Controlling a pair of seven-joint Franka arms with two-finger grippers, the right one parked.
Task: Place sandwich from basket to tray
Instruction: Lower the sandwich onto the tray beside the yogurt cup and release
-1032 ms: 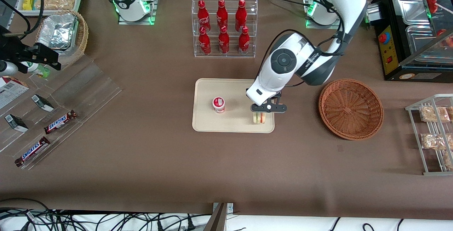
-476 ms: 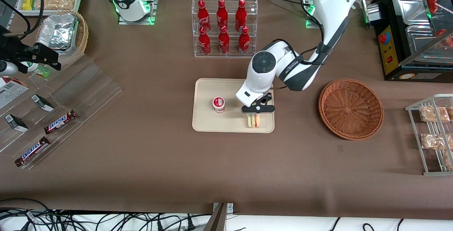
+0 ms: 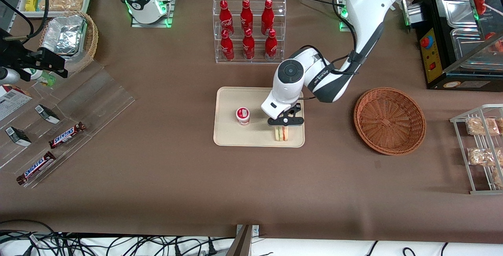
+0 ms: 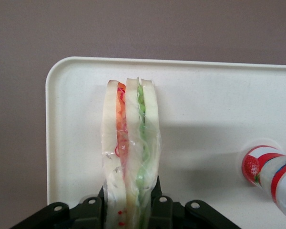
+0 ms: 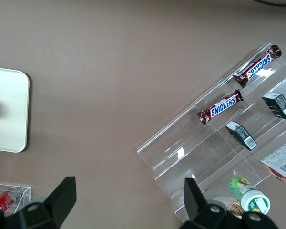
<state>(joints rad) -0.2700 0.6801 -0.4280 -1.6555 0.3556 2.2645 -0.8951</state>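
The wrapped sandwich [image 3: 281, 133] [image 4: 131, 143] stands on edge on the cream tray [image 3: 228, 134] [image 4: 205, 109], at the tray corner nearest the front camera on the working arm's side. My left gripper [image 3: 283, 123] [image 4: 129, 210] is shut on the sandwich, one black finger on each bread face. The reddish-brown basket [image 3: 389, 120] sits on the table toward the working arm's end, with nothing in it.
A small red-and-white yogurt cup [image 3: 243, 115] [image 4: 269, 171] stands on the tray beside the sandwich. An acrylic rack of red bottles [image 3: 248, 30] stands farther from the front camera. Snack shelves [image 3: 59, 130] lie toward the parked arm's end; a wire rack [image 3: 481, 150] toward the working arm's.
The left gripper carried the sandwich a little toward the yogurt cup and lowered it onto the tray corner; over the last half second it has hardly moved.
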